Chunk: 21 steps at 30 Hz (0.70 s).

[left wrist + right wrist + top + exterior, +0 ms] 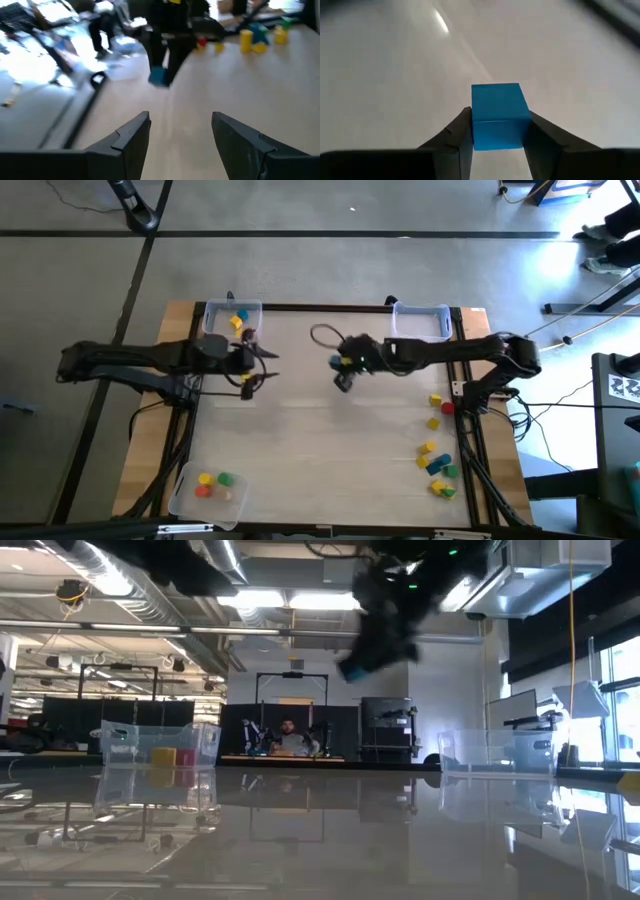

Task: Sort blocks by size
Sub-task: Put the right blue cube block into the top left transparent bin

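Above mid-table, right gripper clamps a blue block; left gripper gapes empty.

Three clear trays on the table — one tray at the far edge toward the left corner, another at the far edge toward the right, a third at the near left corner. A loop of cable sticks out from the right gripper, above mid-table. In the room behind, a person sits at a desk.
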Tool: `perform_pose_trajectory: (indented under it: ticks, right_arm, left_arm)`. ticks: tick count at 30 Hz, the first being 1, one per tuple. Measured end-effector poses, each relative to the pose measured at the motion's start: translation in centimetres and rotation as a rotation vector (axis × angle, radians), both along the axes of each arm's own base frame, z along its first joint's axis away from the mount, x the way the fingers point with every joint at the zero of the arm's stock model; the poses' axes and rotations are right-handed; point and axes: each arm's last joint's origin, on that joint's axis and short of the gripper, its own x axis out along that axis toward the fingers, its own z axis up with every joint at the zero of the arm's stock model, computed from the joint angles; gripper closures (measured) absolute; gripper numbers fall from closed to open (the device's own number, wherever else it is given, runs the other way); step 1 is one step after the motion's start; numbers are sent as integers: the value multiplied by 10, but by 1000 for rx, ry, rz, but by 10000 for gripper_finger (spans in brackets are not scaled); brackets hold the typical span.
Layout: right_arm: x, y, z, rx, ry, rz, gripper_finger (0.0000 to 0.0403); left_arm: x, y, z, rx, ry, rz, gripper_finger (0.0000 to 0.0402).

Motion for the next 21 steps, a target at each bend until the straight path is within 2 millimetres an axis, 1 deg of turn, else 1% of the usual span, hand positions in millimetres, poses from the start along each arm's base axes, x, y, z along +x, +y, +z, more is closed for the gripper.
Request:
perform_pose_trajectory:
  ticks: [5, 8, 12, 15, 21]
  right_arm:
    - [23, -26, 9, -36, -285, 73, 259]
    - [31, -37, 14, -24, -429, 134, 265]
    - [38, -46, 22, 23, -605, 224, 265]
    - [40, -49, 23, 79, -674, 272, 262]
    - [43, -47, 20, 126, -689, 333, 263]
  left_arm:
    - [-12, 8, 9, 68, -42, 52, 202]
    - [-13, 12, 11, 129, -38, 55, 202]
    - [-9, 16, 12, 248, -25, 35, 201]
    - [-1, 19, 12, 325, -35, 26, 193]
    - [23, 27, 6, 444, -29, 21, 153]
